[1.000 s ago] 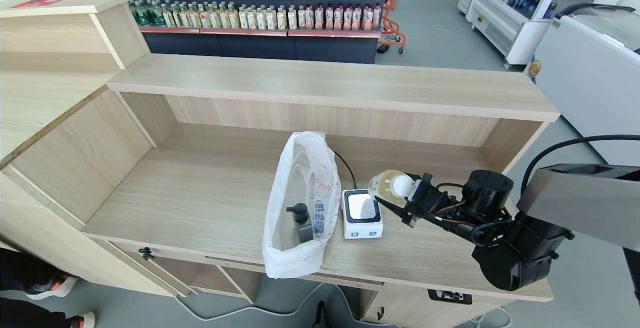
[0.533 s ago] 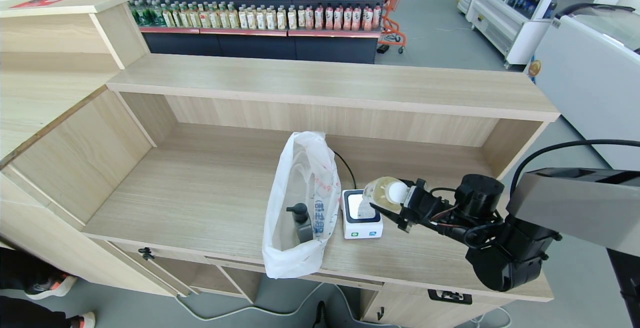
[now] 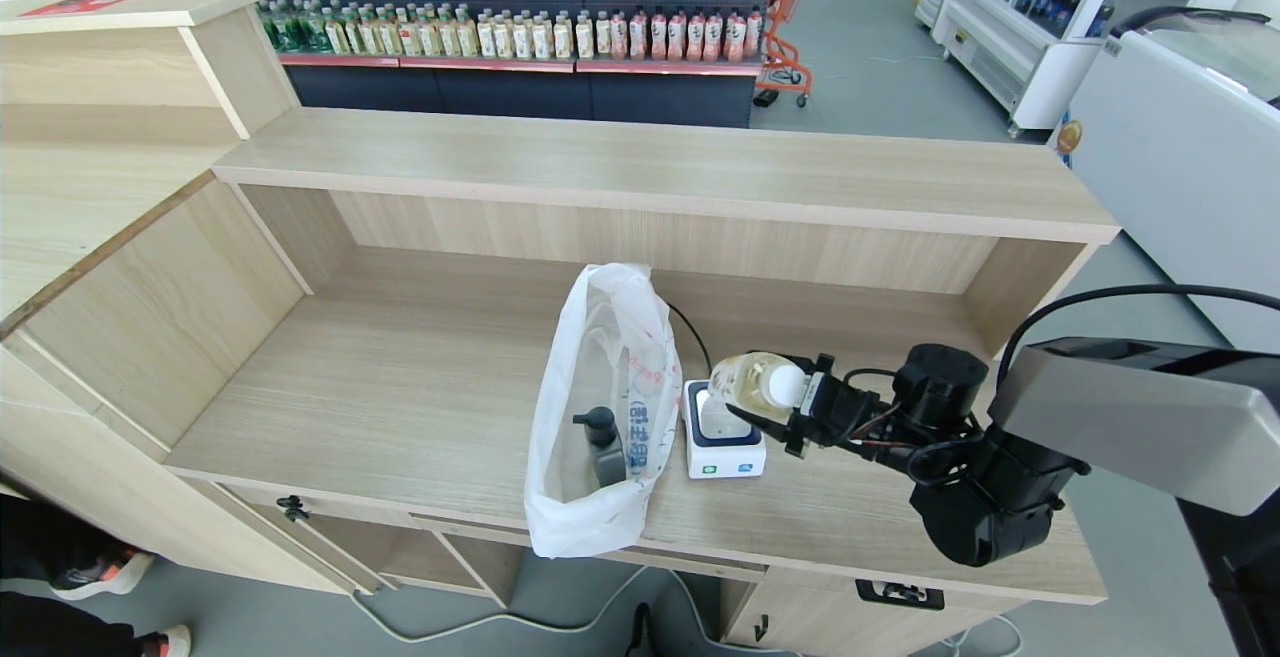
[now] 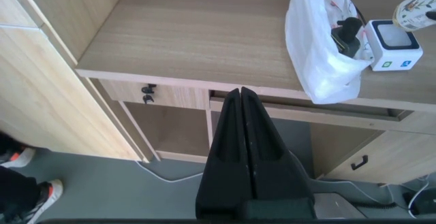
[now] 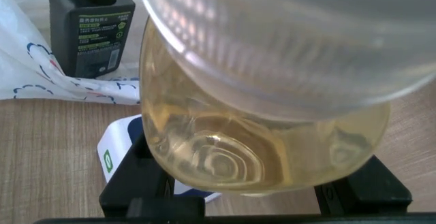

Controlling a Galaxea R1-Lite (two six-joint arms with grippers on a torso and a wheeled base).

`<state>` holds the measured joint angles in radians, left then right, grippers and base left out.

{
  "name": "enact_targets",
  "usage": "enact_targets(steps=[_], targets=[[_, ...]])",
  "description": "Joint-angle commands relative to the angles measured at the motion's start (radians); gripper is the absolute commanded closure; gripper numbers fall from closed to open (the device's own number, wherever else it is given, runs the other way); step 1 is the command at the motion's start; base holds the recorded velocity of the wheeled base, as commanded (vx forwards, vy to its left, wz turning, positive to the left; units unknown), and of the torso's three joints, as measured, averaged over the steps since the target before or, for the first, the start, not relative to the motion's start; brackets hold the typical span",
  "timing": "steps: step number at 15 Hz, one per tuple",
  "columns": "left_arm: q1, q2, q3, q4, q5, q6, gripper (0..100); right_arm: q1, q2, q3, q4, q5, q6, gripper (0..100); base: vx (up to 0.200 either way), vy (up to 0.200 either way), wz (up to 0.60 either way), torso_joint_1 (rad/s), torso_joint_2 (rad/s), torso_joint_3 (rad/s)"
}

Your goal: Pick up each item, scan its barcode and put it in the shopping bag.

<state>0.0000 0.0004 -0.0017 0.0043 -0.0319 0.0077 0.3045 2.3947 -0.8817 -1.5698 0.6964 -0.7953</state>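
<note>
A clear bottle of yellowish drink (image 3: 745,382) with a white cap lies on its side in my right gripper (image 3: 785,407), which is shut on its cap end. The bottle hangs just above the white barcode scanner (image 3: 722,447), and its cap end looms large above the scanner (image 5: 119,149) in the right wrist view. The white shopping bag (image 3: 600,417) stands open left of the scanner with a black pump bottle (image 3: 603,447) inside; both appear again as the bag (image 4: 320,40) and pump bottle (image 5: 92,30). My left gripper (image 4: 242,125) is shut, beyond the counter's front edge.
The wooden checkout counter (image 3: 420,377) has a raised back shelf (image 3: 660,172) and side walls. A black cable (image 3: 692,332) runs from the scanner to the back. Drawers and a cupboard opening (image 4: 170,125) sit under the counter front. Store shelves of bottles (image 3: 520,32) stand behind.
My right gripper has carried the drink bottle leftward, from beside the scanner to over its glass window. The bag and pump bottle have stayed put.
</note>
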Motion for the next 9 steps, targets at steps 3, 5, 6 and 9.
enact_targets(steps=[3, 5, 6, 9], targets=[[0.000, 0.000, 0.000, -0.001, 0.000, 0.000, 100, -0.001, 0.038, -0.042, -0.001, 0.038, -0.002, 100, 0.000, 0.000, 0.00, 0.000, 0.00, 0.000], [0.000, 0.000, 0.000, 0.000, 0.000, 0.000, 100, -0.002, 0.055, -0.066, -0.001, 0.054, -0.002, 100, 0.000, 0.000, 0.00, 0.000, 0.00, 0.000], [0.000, 0.000, 0.000, 0.000, 0.000, 0.000, 100, -0.002, 0.063, -0.076, -0.001, 0.060, -0.002, 100, 0.000, 0.000, 0.00, 0.000, 0.00, 0.000], [0.000, 0.001, 0.000, 0.000, 0.001, 0.000, 100, -0.005, 0.077, -0.091, -0.001, 0.063, -0.010, 100, 0.000, 0.000, 0.00, 0.000, 0.00, 0.000]])
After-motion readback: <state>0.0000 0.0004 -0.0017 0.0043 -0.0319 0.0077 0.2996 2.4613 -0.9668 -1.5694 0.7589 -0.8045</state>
